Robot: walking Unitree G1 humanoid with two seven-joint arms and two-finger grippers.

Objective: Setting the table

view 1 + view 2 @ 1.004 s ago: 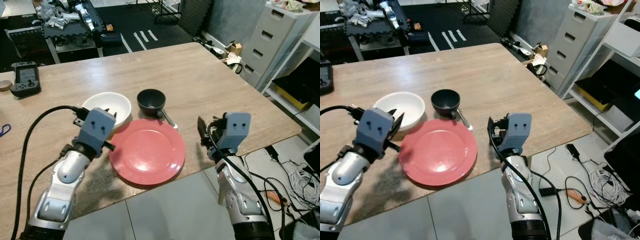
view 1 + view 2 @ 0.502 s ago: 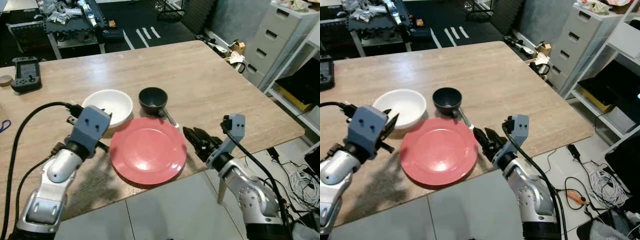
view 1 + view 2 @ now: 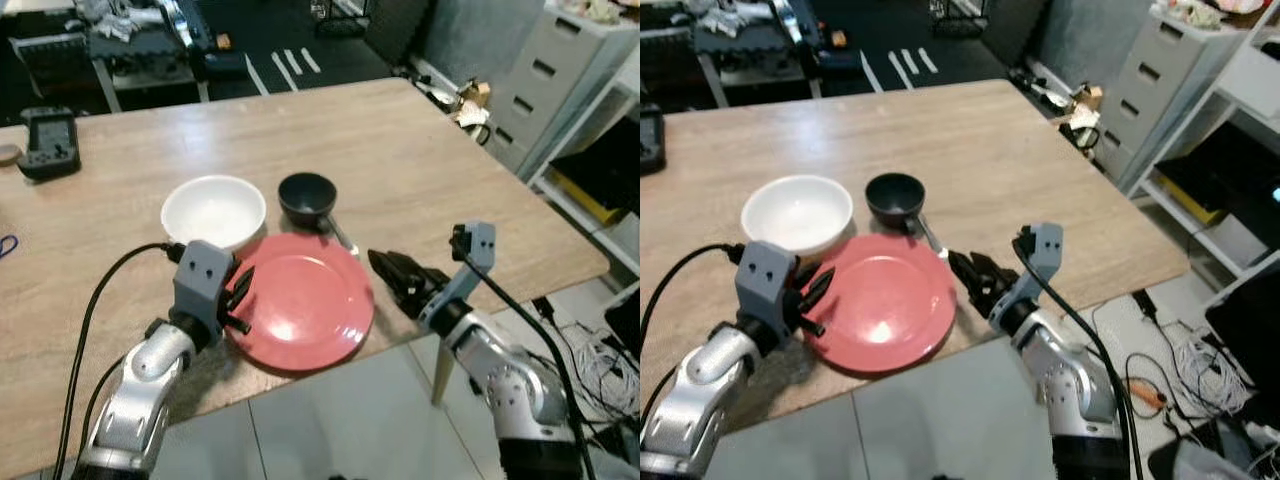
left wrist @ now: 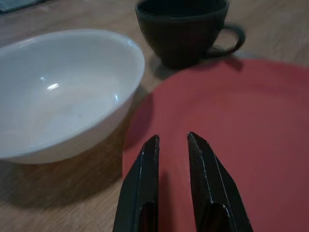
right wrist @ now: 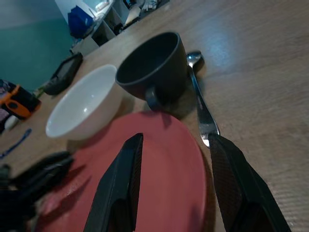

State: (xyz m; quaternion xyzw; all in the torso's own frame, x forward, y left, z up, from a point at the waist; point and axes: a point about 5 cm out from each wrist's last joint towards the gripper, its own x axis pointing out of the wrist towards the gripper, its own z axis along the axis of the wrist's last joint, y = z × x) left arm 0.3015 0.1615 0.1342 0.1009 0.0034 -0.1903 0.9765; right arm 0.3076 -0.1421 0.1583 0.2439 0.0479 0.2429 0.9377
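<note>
A red plate lies near the wooden table's front edge. Behind it stand a white bowl and a black cup, with a metal spoon beside the cup. My left gripper hovers low over the plate's left rim, its fingers a narrow gap apart and empty. My right gripper points at the plate's right rim, open wide. Between its fingers lies the plate's edge. Neither gripper touches the plate.
A black handheld controller sits at the table's far left. Grey drawers and shelving stand to the right, with cables on the floor. A cluttered workbench is behind the table. The table's front edge runs just below the plate.
My left gripper has come down from beside the white bowl to the plate's left rim. My right gripper has tipped from upright to pointing at the plate's right rim.
</note>
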